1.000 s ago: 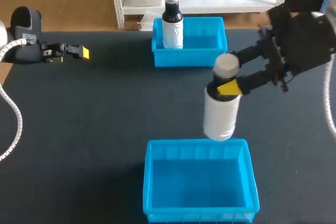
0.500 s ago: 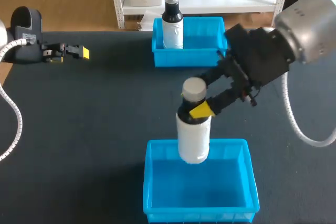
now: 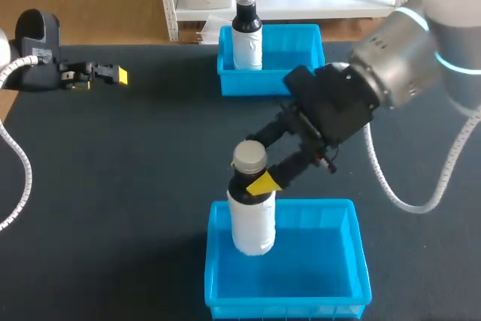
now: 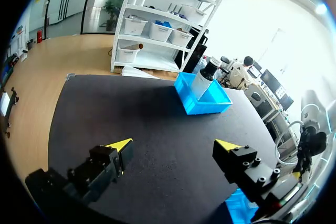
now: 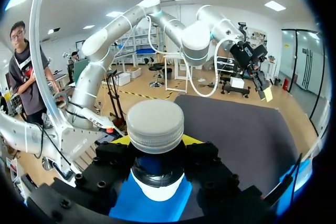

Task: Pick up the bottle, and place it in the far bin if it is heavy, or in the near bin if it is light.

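Pointing cap-up in right claw (image 3: 252, 176): bottle (image 3: 252, 227)

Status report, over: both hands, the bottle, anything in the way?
Right hand shut on white bottle at neck, hanging over near bin. Left hand open, empty, far off to the left. Dark bottle stands in far bin; nothing seen in the way.
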Available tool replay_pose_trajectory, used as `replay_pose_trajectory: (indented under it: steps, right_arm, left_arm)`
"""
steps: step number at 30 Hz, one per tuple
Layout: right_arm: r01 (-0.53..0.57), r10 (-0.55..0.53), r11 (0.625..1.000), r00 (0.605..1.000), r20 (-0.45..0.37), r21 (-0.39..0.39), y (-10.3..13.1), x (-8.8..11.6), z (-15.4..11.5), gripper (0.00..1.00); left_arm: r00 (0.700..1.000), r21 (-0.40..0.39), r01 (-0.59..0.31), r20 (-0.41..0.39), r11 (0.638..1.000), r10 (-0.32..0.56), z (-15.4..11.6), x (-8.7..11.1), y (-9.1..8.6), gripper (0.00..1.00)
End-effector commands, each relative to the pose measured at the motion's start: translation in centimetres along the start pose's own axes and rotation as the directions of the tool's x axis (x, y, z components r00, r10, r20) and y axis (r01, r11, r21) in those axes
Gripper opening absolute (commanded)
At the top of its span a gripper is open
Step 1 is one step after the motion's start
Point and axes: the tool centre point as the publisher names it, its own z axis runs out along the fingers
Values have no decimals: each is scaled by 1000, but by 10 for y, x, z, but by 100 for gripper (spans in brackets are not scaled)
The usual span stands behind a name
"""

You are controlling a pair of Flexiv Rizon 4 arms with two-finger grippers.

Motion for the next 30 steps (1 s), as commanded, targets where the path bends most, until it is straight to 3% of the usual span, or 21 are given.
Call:
replay_pose_trajectory:
  steps: [1,18,24,28,29,30]
  right_arm:
    - [-2,2,999,1000,9,-41,-10,12,7,0]
    - [-4,7,997,999,33,-83,-15,38,21,2]
    - [-4,5,996,1000,15,-92,-16,45,22,25]
    - [-7,7,995,1000,3,-98,-17,48,21,47]
    - [-7,7,995,1000,1,-100,-17,48,21,65]
    - [-6,6,995,1000,-2,-102,-17,48,21,98]
  left_arm:
    - [1000,0,0,0,1000,0,0,0,0,100]
    - [1000,0,0,0,1000,0,0,0,0,100]
    - [1000,0,0,0,1000,0,0,0,0,100]
    - [1000,0,0,0,1000,0,0,0,0,100]
    - [1000,0,0,0,1000,0,0,0,0,100]
    - [1000,0,0,0,1000,0,0,0,0,100]
